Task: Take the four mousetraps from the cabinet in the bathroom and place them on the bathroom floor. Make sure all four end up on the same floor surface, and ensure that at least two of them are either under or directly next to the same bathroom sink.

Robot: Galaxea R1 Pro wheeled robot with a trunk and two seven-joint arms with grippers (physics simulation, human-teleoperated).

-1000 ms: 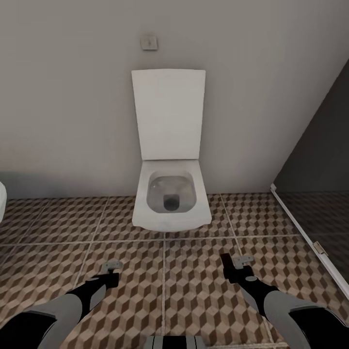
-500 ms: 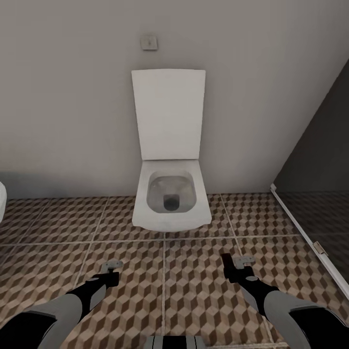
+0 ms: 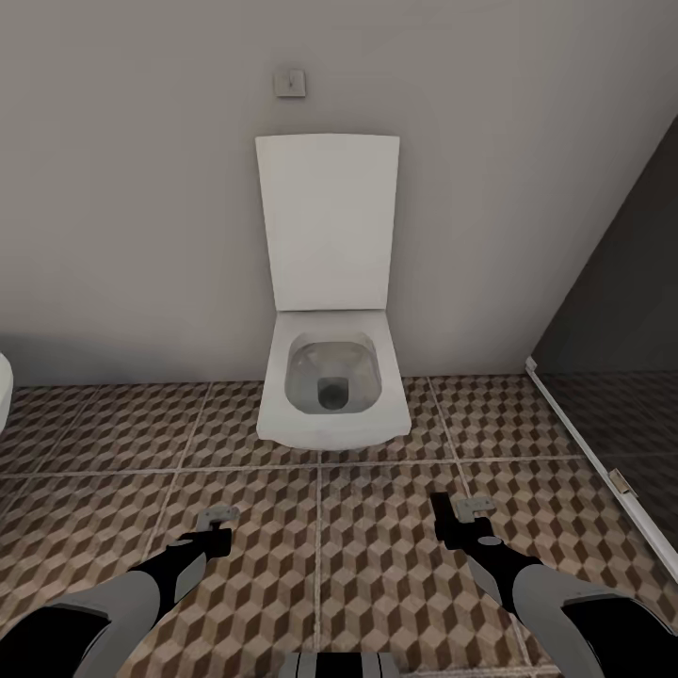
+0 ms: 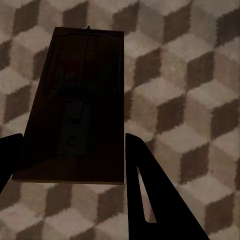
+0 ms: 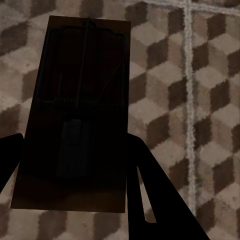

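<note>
Tiles of the bathroom floor (image 3: 113, 443), printed with brown, beige and cream cubes, run from the wall toward the robot in the head view. A white toilet (image 3: 331, 395) stands against that wall with its lid (image 3: 328, 221) raised upright, and a small square wall plate (image 3: 289, 83) sits above the lid. At the right edge a dark glass panel (image 3: 621, 377) meets the floor along a pale strip.

Both arms reach forward low in the head view. The left tool (image 3: 218, 519) and the right tool (image 3: 468, 508) each hover over the tiles in front of the toilet, well apart from each other. From this height what they carry shows only as a pale sliver at each tip, too small to make out.

The wrist cameras settle that. In the left wrist view a dark-brown mousetrap (image 4: 80, 102) with a wire bar and spring lies flat between the two dark fingers (image 4: 145, 195), which are closed against its long edges; patterned floor lies behind it. In the right wrist view a second mousetrap (image 5: 77, 112) sits the same way between that tool's fingers (image 5: 150, 190), gripped at both sides, with a pale grout line (image 5: 189, 75) crossing the tiles beyond it. How far either trap hangs above the floor is not clear, since the wrist pictures look straight down.
</note>
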